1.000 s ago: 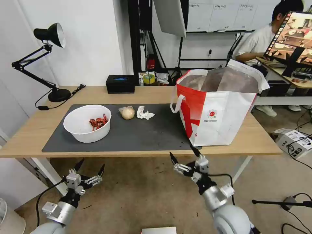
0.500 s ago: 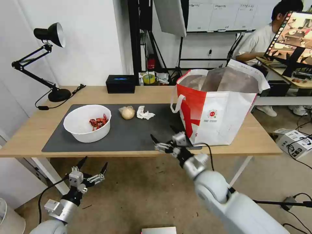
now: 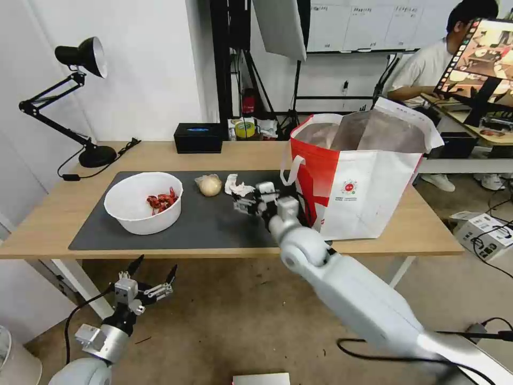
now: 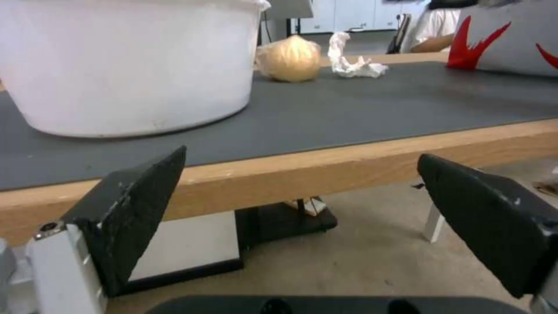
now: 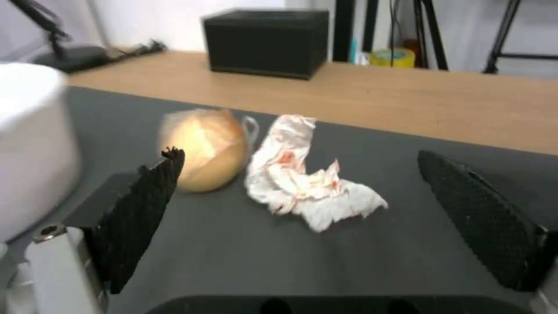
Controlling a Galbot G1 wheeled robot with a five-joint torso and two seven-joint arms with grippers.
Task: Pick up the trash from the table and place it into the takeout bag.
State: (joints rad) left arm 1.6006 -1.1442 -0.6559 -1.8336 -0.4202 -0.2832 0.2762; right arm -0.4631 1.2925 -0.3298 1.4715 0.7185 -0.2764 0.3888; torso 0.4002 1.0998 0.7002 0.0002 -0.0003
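**Caller:** Start big. What's in front of you?

**Me:** The tabletop (image 3: 224, 155), long pale wood, with a matte dark grey mat (image 3: 214, 224) across its middle. At the mat's right end stands the takeout bag (image 3: 368, 187): stiff white and red fabric, silvery foil lining, a white loop handle on its left side, a small round red logo on its front. The print under it is too small to read.

**Caller:** And the trash?

**Me:** All on the mat. At its left end, the white round bowl (image 3: 143, 203), smooth-walled, red shells inside. Right of it the yellowish bun (image 5: 203, 148), round under glossy wrap. Just beside that the tissue (image 5: 305, 189), crumpled white with reddish smears.

**Caller:** Your end effectors?

**Me:** My right end effector (image 3: 251, 202) hangs over the mat just short of the tissue, black textured fingers (image 5: 145, 209) spread wide, nothing between them. My left end effector (image 3: 149, 275) sits below the tabletop's front edge, fingers apart too, empty.
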